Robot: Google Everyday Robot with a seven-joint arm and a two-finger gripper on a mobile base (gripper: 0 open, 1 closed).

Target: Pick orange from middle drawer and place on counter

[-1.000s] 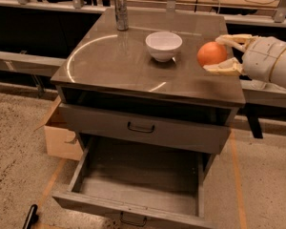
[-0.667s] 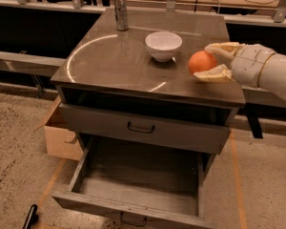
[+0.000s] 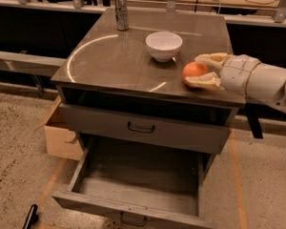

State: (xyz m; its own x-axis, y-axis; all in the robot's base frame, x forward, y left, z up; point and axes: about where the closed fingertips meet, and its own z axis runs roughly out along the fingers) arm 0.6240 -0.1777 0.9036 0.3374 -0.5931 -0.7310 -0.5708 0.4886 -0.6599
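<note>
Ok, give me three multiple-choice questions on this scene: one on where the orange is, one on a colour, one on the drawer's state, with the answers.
1. Where is the orange?
A. in the middle drawer
B. in the bowl
C. between the fingers of the gripper, at the right front of the counter

2. What colour is the bowl?
A. white
B. blue
C. black

3. How is the middle drawer?
A. pushed shut
B. pulled open
C. lying on the floor

Answers:
1 C: the gripper's fingers sit on either side of the orange near the counter's right front edge.
2 A: the bowl is plain white inside and out.
3 B: the middle drawer stands pulled out, showing its bare bottom.
</note>
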